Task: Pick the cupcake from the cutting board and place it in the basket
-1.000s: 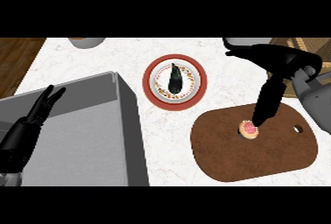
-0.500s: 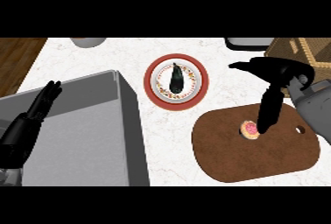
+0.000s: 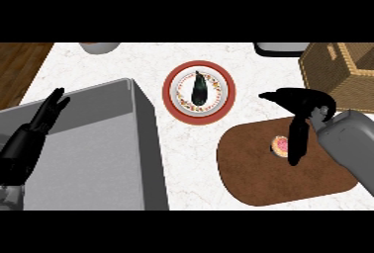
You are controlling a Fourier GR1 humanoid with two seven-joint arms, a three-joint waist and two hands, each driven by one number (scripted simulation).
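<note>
Cupcake (image 3: 280, 145) sitting on the brown cutting board (image 3: 270, 180), near its middle, slightly toward the top, seen from above as a small round with pink top and pale rim; no long axis to tell, top facing up. Partly covered on its right side by the dark fingers (image 3: 297, 143) of the right hand (image 3: 303, 106). Fingers stretching straight down across the board, just beside and apparently touching the cupcake's right edge, thumb sticking out to the left well above it; not curling round the cupcake, holding nothing. Grey right forearm (image 3: 349, 143) coming in from the right edge over the board's right side.

Lying on the white marbled table (image 3: 190, 143), the board with its rounded corners. Standing up and to the left of the board, a red-rimmed plate (image 3: 179, 104) carrying a dark long vegetable (image 3: 199, 88), pointing up and down in the view. Showing at the upper right corner, well apart from the cupcake, the woven basket (image 3: 337, 66). Filling the left side, a large grey bin (image 3: 95, 148). Resting over the bin's left part, the left hand (image 3: 45, 114), fingers straight and pointing up, holding nothing.
</note>
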